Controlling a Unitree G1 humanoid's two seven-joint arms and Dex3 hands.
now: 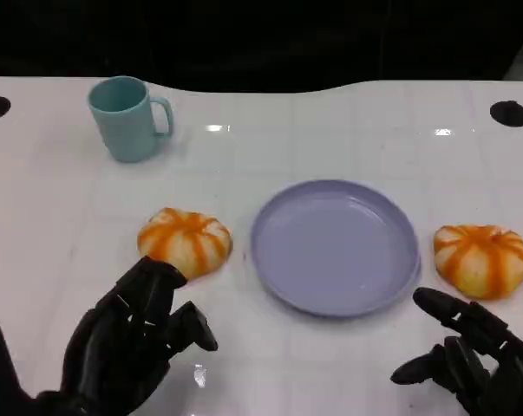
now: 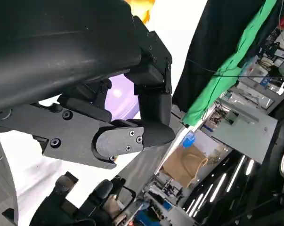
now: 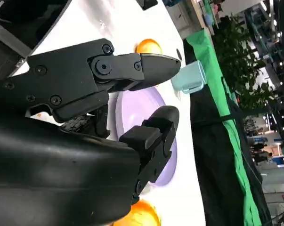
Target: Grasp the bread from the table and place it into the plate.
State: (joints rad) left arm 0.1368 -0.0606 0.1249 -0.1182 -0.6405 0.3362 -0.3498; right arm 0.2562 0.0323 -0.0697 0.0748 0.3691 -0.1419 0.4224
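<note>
My left hand (image 1: 131, 342) hovers mostly closed just short of the left bread roll (image 1: 185, 240); my right hand (image 1: 473, 360) is open, near the right roll (image 1: 481, 258). Both rolls flank the lilac plate (image 1: 334, 246) on the bench (image 1: 287, 130).

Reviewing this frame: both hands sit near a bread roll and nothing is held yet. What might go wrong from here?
1. The left hand hovers mostly closed at the near edge of the left bread; closing off-centre might nudge the roll away rather than grip it.
2. The plate lies close beside that roll, so a low carry might clip its rim.
3. The right hand is just as near the right bread; both arms reaching inward may collide over the plate.
</note>
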